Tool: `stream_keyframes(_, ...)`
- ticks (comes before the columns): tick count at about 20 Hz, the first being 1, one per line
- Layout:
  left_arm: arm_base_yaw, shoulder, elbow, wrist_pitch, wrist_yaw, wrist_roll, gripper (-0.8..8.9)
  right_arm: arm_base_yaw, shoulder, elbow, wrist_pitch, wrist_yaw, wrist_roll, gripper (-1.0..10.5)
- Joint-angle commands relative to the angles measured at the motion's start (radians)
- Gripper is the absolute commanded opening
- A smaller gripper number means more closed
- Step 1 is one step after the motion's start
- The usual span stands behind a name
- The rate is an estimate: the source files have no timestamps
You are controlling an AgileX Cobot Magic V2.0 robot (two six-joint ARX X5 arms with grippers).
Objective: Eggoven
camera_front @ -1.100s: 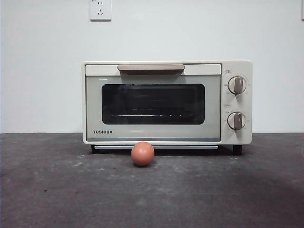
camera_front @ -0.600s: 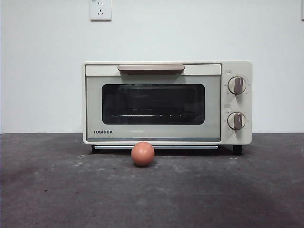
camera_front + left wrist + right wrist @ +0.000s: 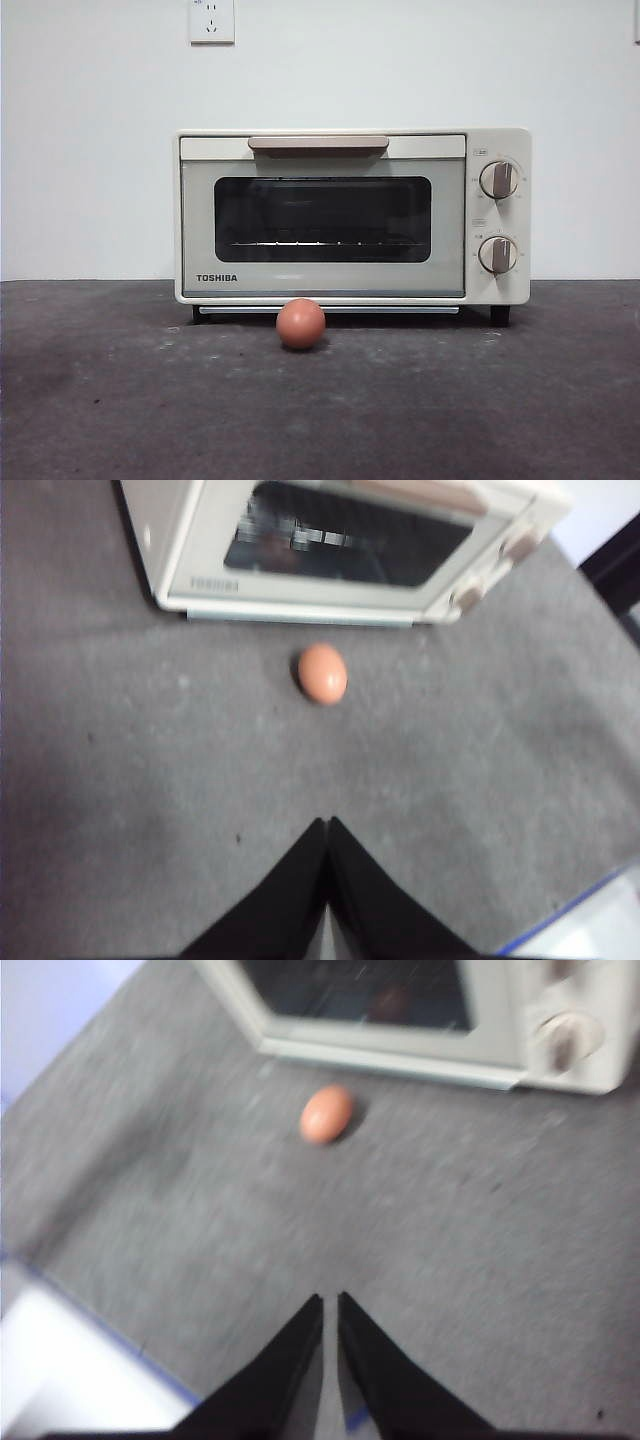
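Nearest you, the left gripper (image 3: pixel 327 825) has its jaws pressed together, holding nothing, and the right gripper (image 3: pixel 330 1300) shows only a thin slit, also empty; both hang high over the table, well apart from the work. The egg (image 3: pixel 300 323) lies just in front of the oven (image 3: pixel 350 215), whose door is closed. You likely need that door down first: part one pair of jaws, hook the tan handle (image 3: pixel 318 143), and swing clear of the egg below. The table (image 3: pixel 120 400) is dark, rough and matte. Behind stands a plain white wall with a socket (image 3: pixel 211 20).
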Motion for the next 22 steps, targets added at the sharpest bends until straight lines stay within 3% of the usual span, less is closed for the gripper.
stream_keyframes(1,0.001,0.010,0.025,-0.012,0.006,0.058,0.07,0.043,0.021,0.024,-0.002,-0.003,-0.059,0.0)
stream_keyframes(4,0.001,0.010,0.025,-0.009,0.006,0.058,0.07,0.077,0.031,0.024,0.009,-0.003,-0.057,0.4)
stream_keyframes(7,0.001,0.010,0.025,-0.009,0.006,0.058,0.07,0.089,0.031,0.024,0.045,0.000,0.011,3.9)
stream_keyframes(12,0.001,0.010,0.025,-0.005,0.006,0.057,0.07,0.095,0.083,0.024,0.117,-0.025,0.118,3.8)
stream_keyframes(16,0.001,0.010,0.025,-0.001,0.006,0.057,0.07,0.211,0.186,0.024,0.288,-0.011,0.227,3.6)
stream_keyframes(22,0.001,0.010,0.025,-0.001,0.006,0.057,0.07,0.504,0.451,0.031,0.592,0.268,0.373,3.7)
